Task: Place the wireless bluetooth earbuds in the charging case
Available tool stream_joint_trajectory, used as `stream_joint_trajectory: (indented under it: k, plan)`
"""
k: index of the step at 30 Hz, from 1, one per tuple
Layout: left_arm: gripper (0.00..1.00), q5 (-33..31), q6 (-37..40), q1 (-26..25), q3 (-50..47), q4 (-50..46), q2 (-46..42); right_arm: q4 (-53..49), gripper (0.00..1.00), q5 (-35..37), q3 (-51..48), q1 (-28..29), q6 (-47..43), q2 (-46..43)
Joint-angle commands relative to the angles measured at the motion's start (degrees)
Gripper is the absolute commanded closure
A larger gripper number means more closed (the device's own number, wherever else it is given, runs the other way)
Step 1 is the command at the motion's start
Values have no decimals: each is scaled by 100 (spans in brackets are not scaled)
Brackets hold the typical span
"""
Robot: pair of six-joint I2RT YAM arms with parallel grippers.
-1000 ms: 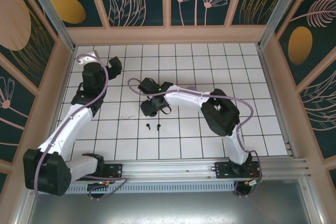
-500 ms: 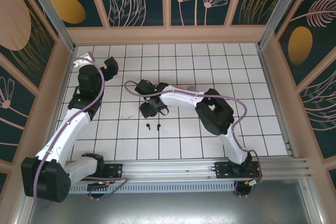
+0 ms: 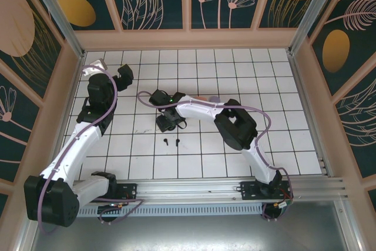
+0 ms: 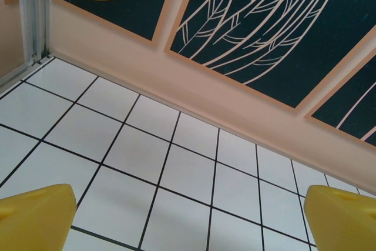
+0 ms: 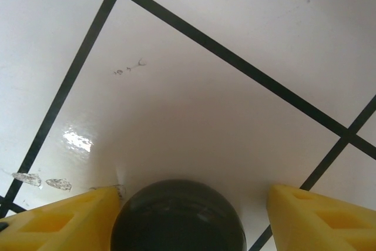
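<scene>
Earbuds (image 3: 172, 141), two tiny black ones, lie loose on the tile (image 3: 235, 63) just nearer me than my right gripper (image 3: 169, 123). Its fingers straddle a glossy black charging case (image 5: 176, 218), unclamped. I judge the buds light and slick, best pinched at the stem. My left gripper (image 3: 124, 74) gapes empty.

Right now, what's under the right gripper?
A dark rounded thing sits on the white tiled table, between the right gripper's yellow fingers. From above, the gripper covers it, so I can't tell what it is.
</scene>
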Motion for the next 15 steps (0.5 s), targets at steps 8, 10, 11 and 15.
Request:
stream_joint_trajectory:
  k: [8,10,11,15]
  plan:
    - [1,103,-22,24,-63,187,-122,-303,37,87,110,147,-33,229]
    - [1,117,-51,22,-56,187,-122,-310,38,63,106,148,-33,229]
    - [1,117,-71,22,-48,187,-116,-310,39,41,100,147,-33,229]
    - [1,195,-157,22,-6,159,-110,-310,45,-51,106,147,-33,216]
